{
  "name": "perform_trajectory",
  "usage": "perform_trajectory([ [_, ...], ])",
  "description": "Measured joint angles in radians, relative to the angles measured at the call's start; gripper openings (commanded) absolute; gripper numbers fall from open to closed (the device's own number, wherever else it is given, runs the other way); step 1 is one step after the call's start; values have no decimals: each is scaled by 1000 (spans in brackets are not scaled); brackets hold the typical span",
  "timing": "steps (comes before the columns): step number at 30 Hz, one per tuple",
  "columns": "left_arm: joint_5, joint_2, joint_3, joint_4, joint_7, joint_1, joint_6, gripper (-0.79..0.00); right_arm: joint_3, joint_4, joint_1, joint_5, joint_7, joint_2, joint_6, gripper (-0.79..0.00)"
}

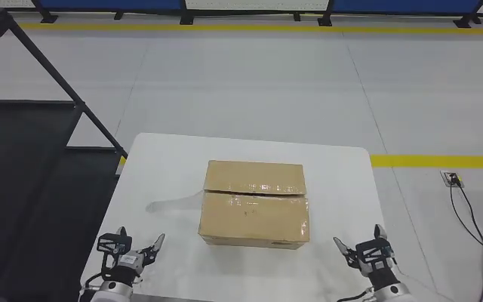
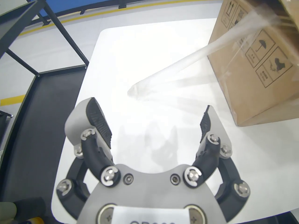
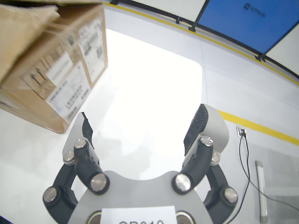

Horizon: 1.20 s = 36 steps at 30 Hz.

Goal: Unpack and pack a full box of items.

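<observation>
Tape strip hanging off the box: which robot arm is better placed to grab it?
Probably the left. The loose tape strip sticks out from the box over the table toward the left gripper, whose fingers are open. The right gripper sits by the box's other side.

Place: lab or test hall | signs — blue partition panels (image 3: 245, 12), yellow floor line (image 1: 426, 161), white table (image 1: 173, 170)

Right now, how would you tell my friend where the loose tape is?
Find the white table, then the brown cardboard box in its middle. From the box's side nearer the left hand, a long strip of tape trails out over the tabletop. It's the only see-through, shiny thing there.
</observation>
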Motion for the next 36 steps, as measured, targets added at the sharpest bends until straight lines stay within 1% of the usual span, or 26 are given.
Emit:
perform_trajectory([
  [3,-32,2,-14,3,2,-36,-56,0,-20,-58,33,33,32,0,-68,0],
  [7,-92,4,-35,-4,5,-85,-138,0,-30,-123,97,171,108,-1,-172,0],
  [9,-97,6,-48,-9,-31,-106,-137,0,-31,-145,134,227,188,0,-206,0],
  [11,-84,7,-52,-11,-56,-110,-126,0,-30,-146,140,216,244,1,-208,0],
  [14,-83,7,-51,-11,-46,-109,-127,0,-30,-145,137,208,204,1,-206,0],
  [18,-89,6,-51,-10,-40,-106,-131,0,-25,-149,134,204,194,1,-200,0],
  [20,-119,3,-51,-1,2,-103,-138,0,-23,-155,126,201,173,0,-181,0],
  [22,-152,0,-41,9,33,-120,-133,0,-36,-143,139,220,166,-3,-172,0],
  [25,-250,-5,-24,9,31,-158,-168,0,-67,-105,195,326,207,-8,-198,0],
  [28,-328,-5,-34,10,22,-181,-208,0,-64,-49,264,500,292,-9,-247,0],
  [32,-406,-7,-34,22,20,-199,-250,0,-41,62,372,751,452,-5,-297,0],
  [36,-468,-8,-38,23,18,-201,-286,0,-42,164,455,934,610,0,-325,0],
])
